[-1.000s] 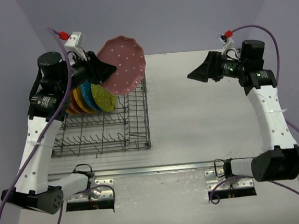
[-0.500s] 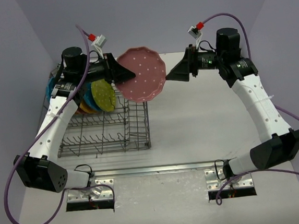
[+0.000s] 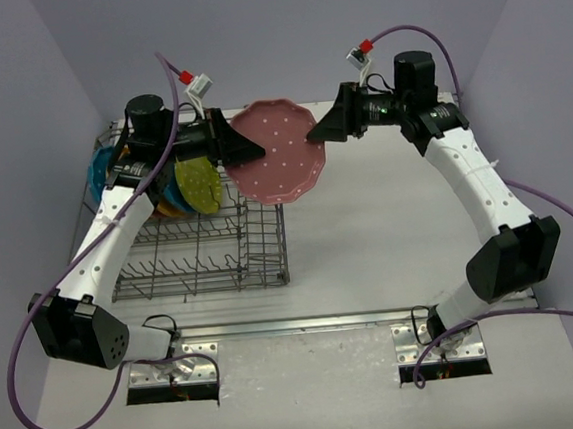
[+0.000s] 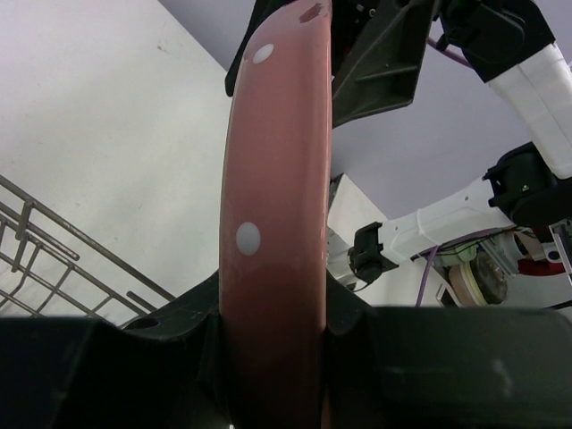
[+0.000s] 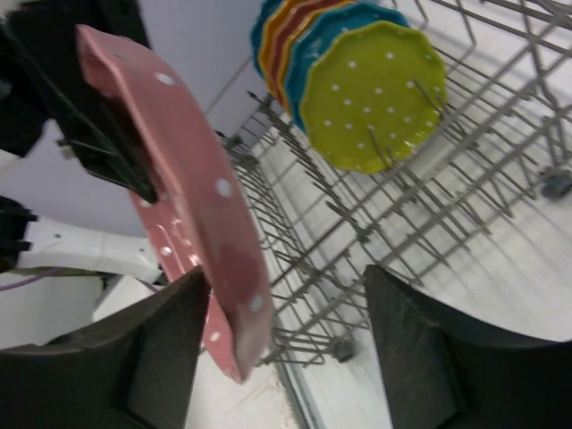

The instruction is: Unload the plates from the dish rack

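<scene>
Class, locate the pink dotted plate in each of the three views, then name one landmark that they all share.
Top external: pink plate at upper centre.
Left wrist: pink plate edge-on, centre, running top to bottom.
Right wrist: pink plate at left, tilted.
Shared landmark: the dish rack.

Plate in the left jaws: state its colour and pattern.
The plate is pink-red with small white dots, clearest in the top external view.

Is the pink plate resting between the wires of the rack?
No, the pink plate is gripped by its rim in the left end effector and held up in the air, clear of the dish rack.
</scene>
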`<action>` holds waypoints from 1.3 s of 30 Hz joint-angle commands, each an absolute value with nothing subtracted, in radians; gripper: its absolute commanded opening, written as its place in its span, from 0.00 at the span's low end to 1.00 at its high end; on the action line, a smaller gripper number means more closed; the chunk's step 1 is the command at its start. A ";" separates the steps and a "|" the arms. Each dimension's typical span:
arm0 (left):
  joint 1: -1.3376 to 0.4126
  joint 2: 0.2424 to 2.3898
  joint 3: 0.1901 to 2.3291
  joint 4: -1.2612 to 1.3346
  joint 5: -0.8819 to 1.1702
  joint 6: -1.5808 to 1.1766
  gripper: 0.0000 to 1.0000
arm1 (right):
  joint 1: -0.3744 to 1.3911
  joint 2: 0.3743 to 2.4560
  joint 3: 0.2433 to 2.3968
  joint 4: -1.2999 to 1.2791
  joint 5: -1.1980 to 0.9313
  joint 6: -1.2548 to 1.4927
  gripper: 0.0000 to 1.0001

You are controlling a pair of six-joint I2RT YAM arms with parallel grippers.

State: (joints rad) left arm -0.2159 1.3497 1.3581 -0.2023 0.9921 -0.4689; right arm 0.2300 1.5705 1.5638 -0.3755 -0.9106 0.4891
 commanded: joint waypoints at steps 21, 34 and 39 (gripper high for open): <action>-0.240 1.346 1.390 -0.164 0.891 -0.417 1.00 | 0.190 1.485 1.388 -0.135 -1.163 0.689 0.00; -0.234 1.308 1.453 -0.308 0.546 -0.297 1.00 | -0.320 1.323 1.174 -0.413 -1.450 0.526 0.00; -0.232 1.321 1.504 -0.405 0.406 -0.213 1.00 | -0.331 1.442 1.244 -0.912 -1.196 0.025 0.00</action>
State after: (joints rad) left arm -0.2359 1.3401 1.4229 -0.3379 0.5554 -0.3024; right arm -0.3428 1.3915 1.1927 -0.5511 -1.2525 0.4073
